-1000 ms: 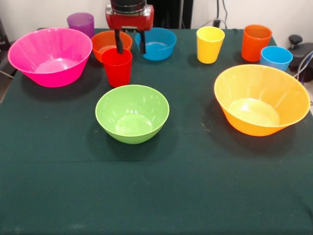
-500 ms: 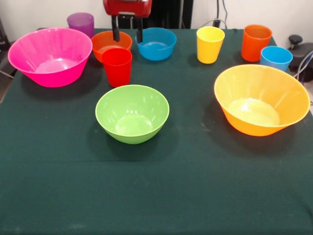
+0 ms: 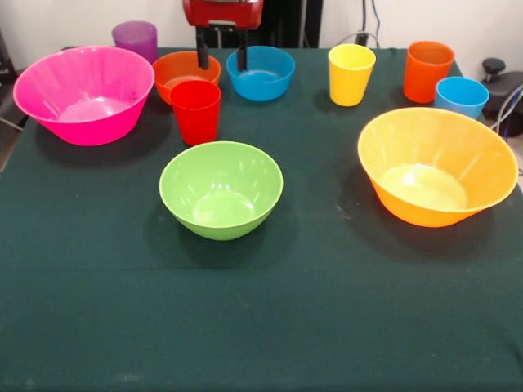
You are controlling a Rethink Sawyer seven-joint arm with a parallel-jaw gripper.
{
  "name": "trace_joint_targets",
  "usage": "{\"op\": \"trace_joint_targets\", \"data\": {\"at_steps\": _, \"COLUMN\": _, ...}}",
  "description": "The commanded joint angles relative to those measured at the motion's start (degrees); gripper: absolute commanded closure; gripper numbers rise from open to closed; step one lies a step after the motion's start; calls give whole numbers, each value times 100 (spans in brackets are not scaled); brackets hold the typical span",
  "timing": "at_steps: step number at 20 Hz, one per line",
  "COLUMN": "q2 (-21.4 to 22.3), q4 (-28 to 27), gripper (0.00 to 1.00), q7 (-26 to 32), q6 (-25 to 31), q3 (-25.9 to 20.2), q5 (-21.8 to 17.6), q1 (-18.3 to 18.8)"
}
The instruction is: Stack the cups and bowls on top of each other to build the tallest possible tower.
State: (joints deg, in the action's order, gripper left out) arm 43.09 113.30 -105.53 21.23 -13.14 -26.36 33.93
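My gripper (image 3: 221, 64) hangs open and empty at the top of the front view, above the gap between the small orange bowl (image 3: 185, 72) and the small blue bowl (image 3: 261, 73). The red cup (image 3: 195, 111) stands upright below and left of it, apart from the fingers. The lime green bowl (image 3: 221, 189) sits in front of the red cup. The large pink bowl (image 3: 83, 93) is at the left, the purple cup (image 3: 135, 37) behind it. The yellow cup (image 3: 350, 73), orange cup (image 3: 426, 70) and light blue cup (image 3: 460, 96) stand at the right, behind the large yellow-orange bowl (image 3: 436, 166). Nothing is stacked.
A dark green cloth (image 3: 261, 327) covers the table. Grey cables and a black object (image 3: 500, 82) lie off the table's right edge.
My gripper has risen from around the red cup's rim. The red cup stays on the table.
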Motion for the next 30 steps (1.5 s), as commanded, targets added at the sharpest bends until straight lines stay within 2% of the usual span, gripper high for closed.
{"op": "trace_joint_targets", "data": {"at_steps": 1, "q2": -448, "q4": 81, "gripper": 0, "q7": -574, "q6": -532, "q3": 103, "q5": -269, "q1": -248}}
{"op": "trace_joint_targets", "data": {"at_steps": 12, "q2": -1067, "q4": -273, "gripper": 0, "q7": -404, "q6": -1003, "q3": 272, "q5": -361, "q1": -255}}
{"op": "trace_joint_targets", "data": {"at_steps": 30, "q2": -1792, "q4": -742, "gripper": 0, "q7": -281, "q6": -1624, "q3": 523, "q5": -412, "q1": -343}}
